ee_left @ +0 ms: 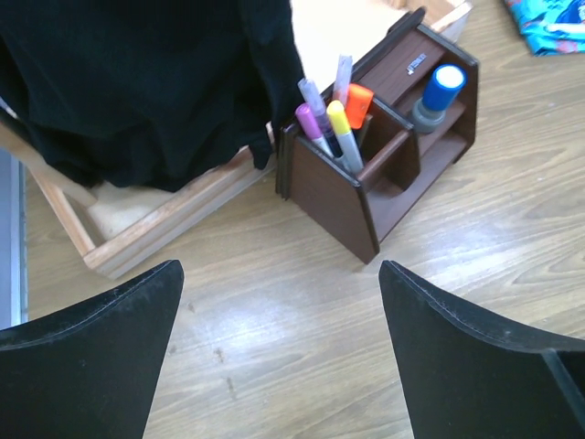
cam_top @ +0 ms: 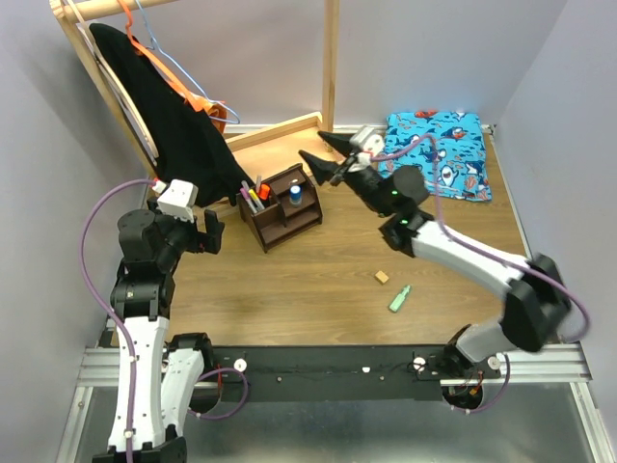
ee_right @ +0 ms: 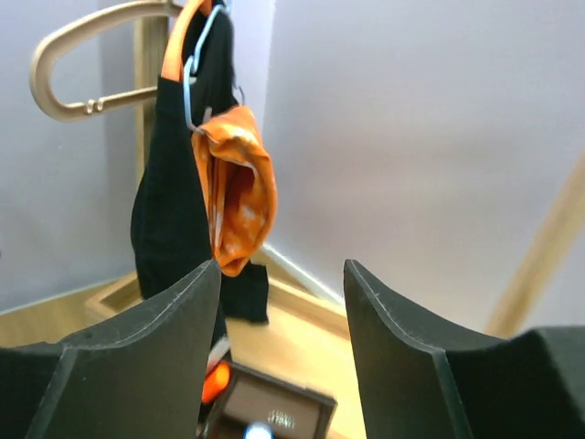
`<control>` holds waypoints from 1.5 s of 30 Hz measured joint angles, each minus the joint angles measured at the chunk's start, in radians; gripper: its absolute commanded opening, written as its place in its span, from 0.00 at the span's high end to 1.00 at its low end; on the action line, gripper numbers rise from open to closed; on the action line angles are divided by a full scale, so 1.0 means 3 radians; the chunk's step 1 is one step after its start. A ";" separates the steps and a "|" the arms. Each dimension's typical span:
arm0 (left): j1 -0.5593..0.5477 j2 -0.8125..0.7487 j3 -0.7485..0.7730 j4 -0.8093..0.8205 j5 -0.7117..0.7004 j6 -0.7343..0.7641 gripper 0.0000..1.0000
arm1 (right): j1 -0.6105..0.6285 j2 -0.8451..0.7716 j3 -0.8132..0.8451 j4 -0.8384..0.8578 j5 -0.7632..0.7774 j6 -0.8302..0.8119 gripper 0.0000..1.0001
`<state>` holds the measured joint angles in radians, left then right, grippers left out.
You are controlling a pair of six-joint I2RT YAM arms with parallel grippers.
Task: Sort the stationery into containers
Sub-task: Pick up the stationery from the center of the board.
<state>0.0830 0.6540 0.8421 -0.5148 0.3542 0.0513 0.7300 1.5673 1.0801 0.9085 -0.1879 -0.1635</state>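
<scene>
The right gripper (cam_top: 326, 154) hangs with its fingers spread and nothing between them, above and just past the far corner of the dark wooden organiser (cam_top: 289, 217), which lies below it and slightly to its left. From that pose over the box I judge it is placed neither for releasing into a compartment nor for picking up, and it carries nothing now. In the organiser, the pens (ee_left: 331, 123) stand upright in the tall compartment on the side away from this gripper, propped by its walls, and the blue-topped tube (ee_left: 441, 90) sits upright in a lower slot nearer to it. The left gripper (ee_left: 279, 366) is likewise wide apart and empty, held back from the organiser, which sits ahead of it and a little to its right, probably parked there to leave the other arm room. Two pieces lie loose on the table (cam_top: 289, 289): the tan eraser cube (cam_top: 383, 277) and the mint-green highlighter (cam_top: 399, 299), near each other and well behind the right gripper, towards its arm's base. They look next in line, and the small cube will want a careful pinch
</scene>
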 measured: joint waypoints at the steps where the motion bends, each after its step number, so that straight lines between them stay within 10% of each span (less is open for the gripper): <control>1: -0.0003 -0.0031 0.0000 0.0000 0.0015 0.0000 0.02 | 0.0000 -0.0275 -0.0004 -0.0342 0.0072 0.0043 0.36; 12: -0.0029 -0.0295 -0.0090 0.0057 0.0128 -0.0106 0.02 | 0.0004 -0.1228 -0.0762 -0.3311 0.0710 0.0373 0.43; 30: -0.0038 -0.0137 -0.0099 0.0050 0.0132 -0.0175 0.02 | -0.0042 -0.0993 -0.0608 -0.4763 0.0914 0.0292 0.39; 45: -0.0045 0.0102 -0.0005 0.0094 0.0146 -0.0175 0.03 | -0.0739 -0.1495 -0.0690 -0.6528 -0.0566 -0.3740 0.46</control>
<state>0.0696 0.6846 0.8406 -0.4866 0.3981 -0.0013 0.5083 1.1187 0.8730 -1.0500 -0.3576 -1.2854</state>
